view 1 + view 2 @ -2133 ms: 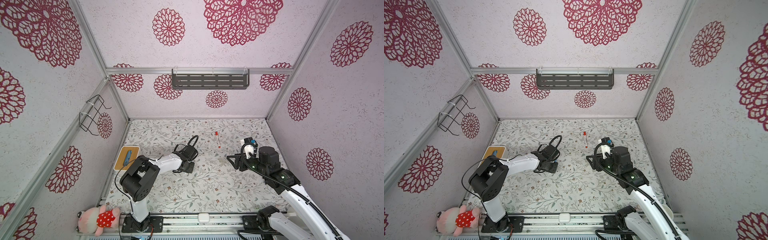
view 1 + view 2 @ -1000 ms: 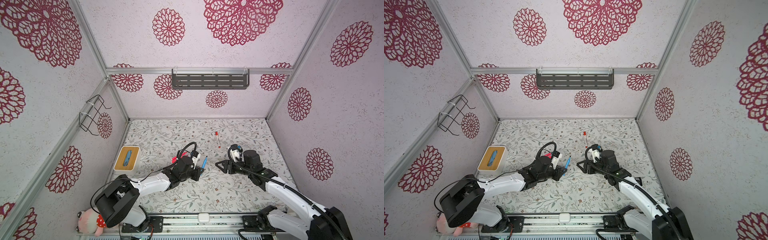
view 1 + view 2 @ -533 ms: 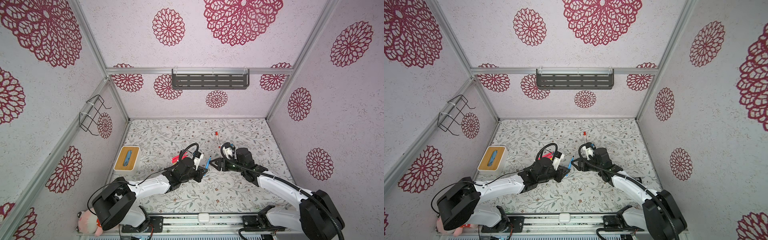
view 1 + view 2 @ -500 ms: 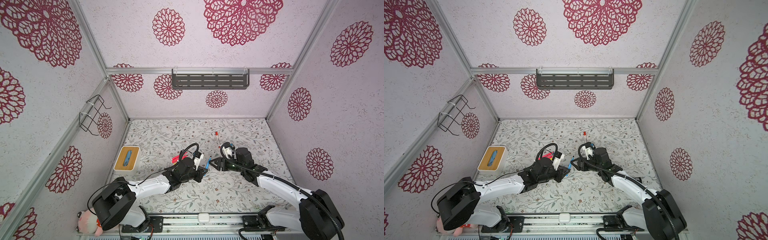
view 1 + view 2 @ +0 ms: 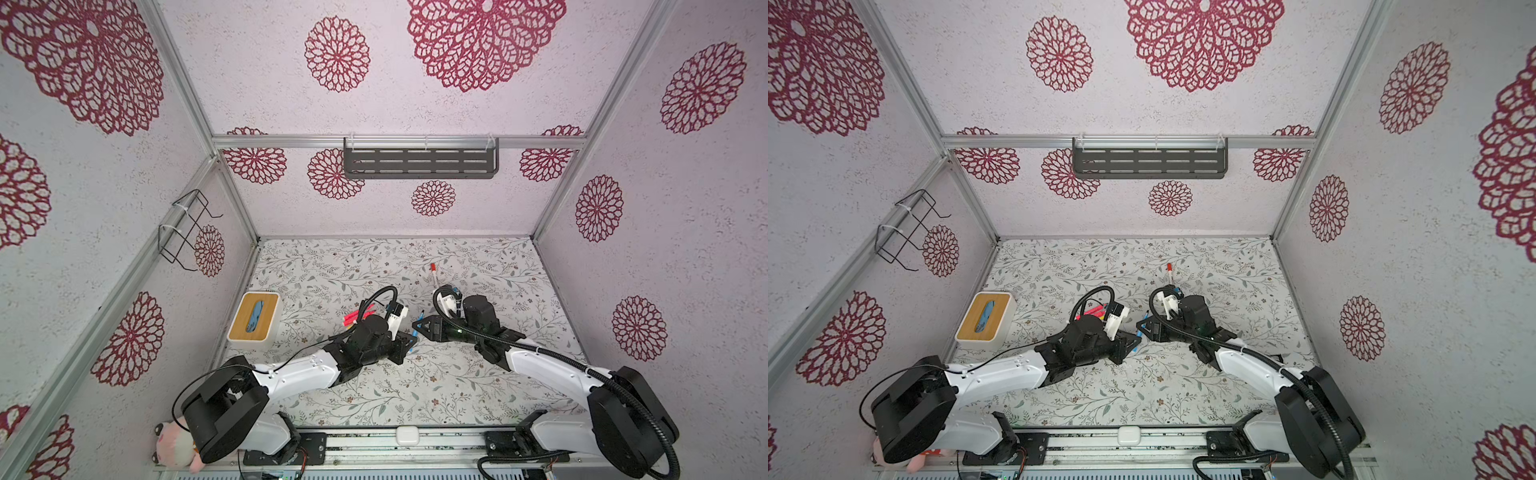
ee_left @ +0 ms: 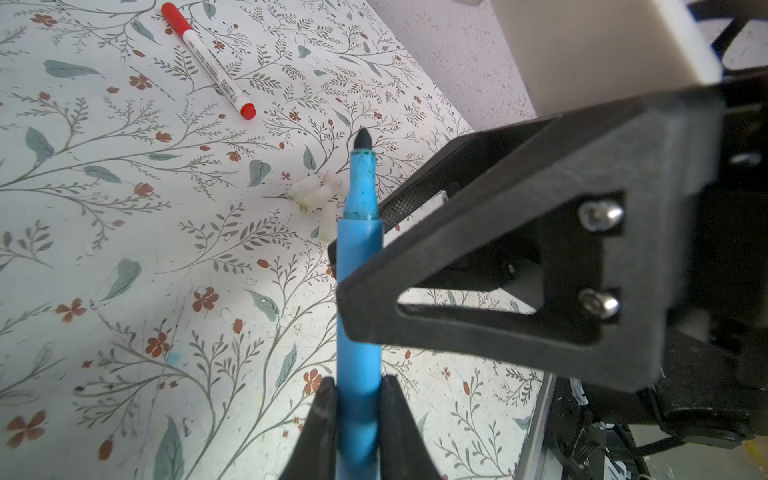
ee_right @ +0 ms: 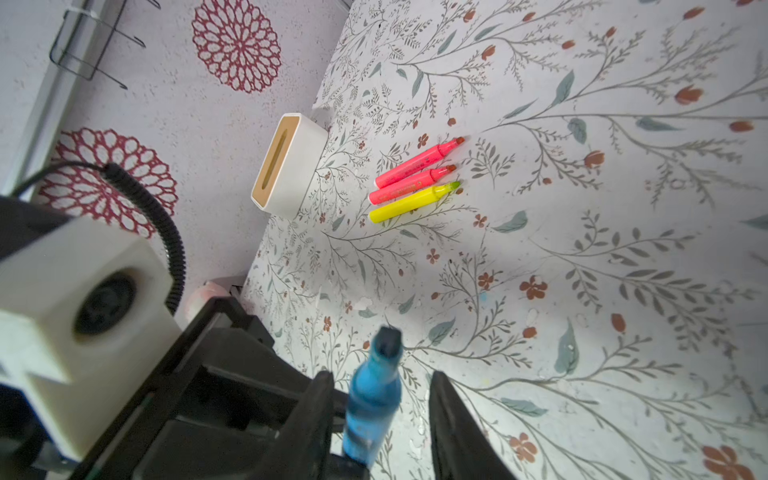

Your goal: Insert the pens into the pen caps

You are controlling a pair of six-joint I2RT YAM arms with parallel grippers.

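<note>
My left gripper (image 6: 358, 380) is shut on the barrel of a blue pen (image 6: 357, 291), whose dark tip points away from it. My right gripper (image 7: 381, 376) stands open around that pen's tip end (image 7: 372, 399), with a gap on one side. Both grippers meet at mid-table in both top views, left (image 5: 405, 343) and right (image 5: 419, 328). Two pink-red pens (image 7: 415, 160) and a yellow pen (image 7: 409, 203) lie side by side behind the left arm. A white pen with red ends (image 6: 208, 62) lies farther back. Several whitish pen caps (image 6: 318, 193) cluster on the mat.
A white tissue box with a wooden lid (image 5: 254, 318) stands at the left wall. A plush toy (image 5: 174, 449) lies by the left arm's base. A wire rack (image 5: 187, 232) hangs on the left wall and a dark shelf (image 5: 419, 162) on the back wall.
My right gripper has moved left onto the blue pen's tip end and its jaws have narrowed. My left gripper has carried the pen slightly right toward it, still shut.
</note>
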